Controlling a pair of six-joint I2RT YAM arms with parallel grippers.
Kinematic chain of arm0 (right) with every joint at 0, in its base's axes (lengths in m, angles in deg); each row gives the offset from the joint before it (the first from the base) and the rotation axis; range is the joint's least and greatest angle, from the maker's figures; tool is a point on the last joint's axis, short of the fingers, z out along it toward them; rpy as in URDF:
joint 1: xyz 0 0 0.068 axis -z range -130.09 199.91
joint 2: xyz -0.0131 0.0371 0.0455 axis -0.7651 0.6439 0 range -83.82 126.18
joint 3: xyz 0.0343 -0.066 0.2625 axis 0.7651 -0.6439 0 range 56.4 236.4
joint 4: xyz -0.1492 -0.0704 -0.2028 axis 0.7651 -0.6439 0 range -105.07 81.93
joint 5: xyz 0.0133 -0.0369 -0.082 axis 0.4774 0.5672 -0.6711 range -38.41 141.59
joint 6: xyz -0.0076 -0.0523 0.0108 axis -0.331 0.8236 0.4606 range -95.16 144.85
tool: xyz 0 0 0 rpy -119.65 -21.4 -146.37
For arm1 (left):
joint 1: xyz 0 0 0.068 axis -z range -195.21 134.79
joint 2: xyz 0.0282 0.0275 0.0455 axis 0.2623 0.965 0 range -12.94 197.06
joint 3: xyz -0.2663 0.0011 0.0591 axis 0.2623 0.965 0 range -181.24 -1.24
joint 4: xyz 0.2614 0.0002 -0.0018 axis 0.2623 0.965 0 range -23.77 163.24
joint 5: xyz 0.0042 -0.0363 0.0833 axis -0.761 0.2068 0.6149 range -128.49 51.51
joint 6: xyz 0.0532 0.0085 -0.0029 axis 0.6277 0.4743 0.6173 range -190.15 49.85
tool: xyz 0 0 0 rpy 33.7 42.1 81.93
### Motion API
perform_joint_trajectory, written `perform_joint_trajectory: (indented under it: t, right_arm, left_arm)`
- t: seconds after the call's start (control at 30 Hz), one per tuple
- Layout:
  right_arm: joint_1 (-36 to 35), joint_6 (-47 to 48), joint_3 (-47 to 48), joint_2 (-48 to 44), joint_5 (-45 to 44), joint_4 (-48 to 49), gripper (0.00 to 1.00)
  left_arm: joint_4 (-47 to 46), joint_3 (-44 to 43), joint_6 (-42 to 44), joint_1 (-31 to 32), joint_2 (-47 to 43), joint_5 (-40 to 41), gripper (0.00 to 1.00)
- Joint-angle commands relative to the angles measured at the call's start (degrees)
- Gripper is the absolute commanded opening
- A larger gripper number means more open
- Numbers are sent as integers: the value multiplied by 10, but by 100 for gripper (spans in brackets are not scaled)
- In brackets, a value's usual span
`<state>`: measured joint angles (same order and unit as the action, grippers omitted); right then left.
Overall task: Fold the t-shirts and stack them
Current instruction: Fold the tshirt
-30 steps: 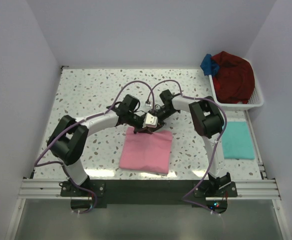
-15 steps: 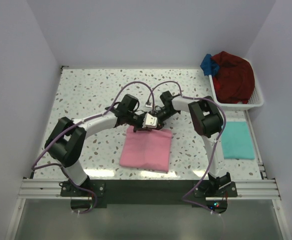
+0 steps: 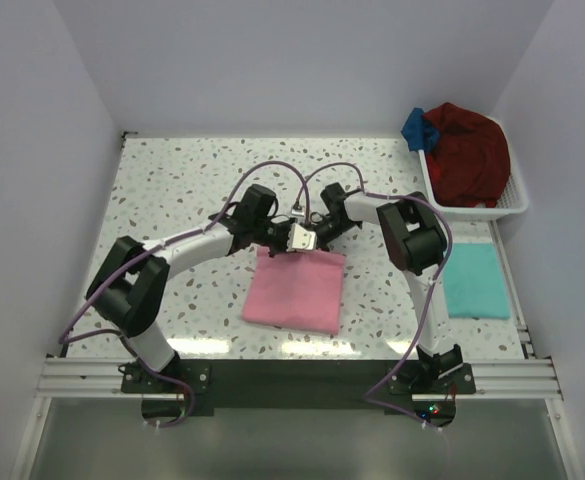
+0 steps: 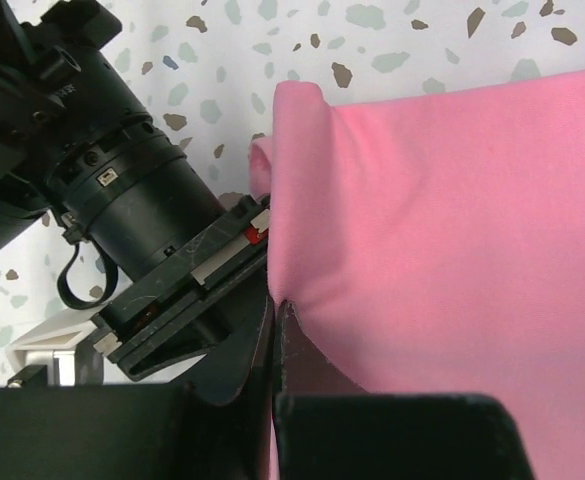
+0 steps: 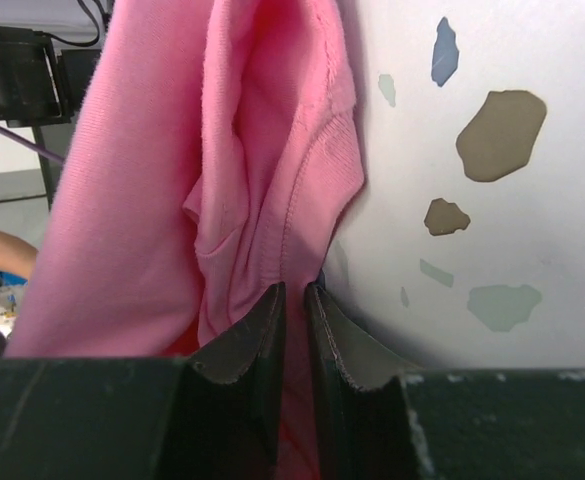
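No legible text in any view. Closest candidates are in the left wrist view: faint white print (image 4: pixel 67 90) on the black motor housing (image 4: pixel 122 190), too small and blurred to read; a tiny white mark (image 4: pixel 107 176) lower on the same housing, unreadable; and a red-and-white sticker (image 4: pixel 255 231) on the bracket edge below it, with no characters I can make out. Top view is too coarse for any lettering on the arms or base rail. Right wrist view has none either.
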<state>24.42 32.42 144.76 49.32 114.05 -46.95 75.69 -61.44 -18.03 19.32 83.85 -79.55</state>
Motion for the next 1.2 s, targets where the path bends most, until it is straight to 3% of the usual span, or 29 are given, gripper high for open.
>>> perform_joint_trajectory:
  t: [0.0,0.23,0.4,0.63,0.87,1.17]
  right_arm:
    - [-3,35,-7,30,-62,-3,21]
    - [11,54,74,-3,-71,-96,34]
    - [23,95,133,-62,-134,-148,38]
    - [31,171,152,-60,-137,-267,32]
    - [30,202,120,-26,-100,-308,23]
    - [30,184,85,26,-129,-236,22]
  left_arm:
    - [-53,0,20,0,-26,3,0]
    - [-9,20,64,5,-40,-15,0]
    - [-32,69,102,24,-63,30,0]
    - [-133,154,138,66,-99,89,0]
    - [-200,221,189,96,-127,137,0]
    - [-221,231,196,98,-148,143,0]
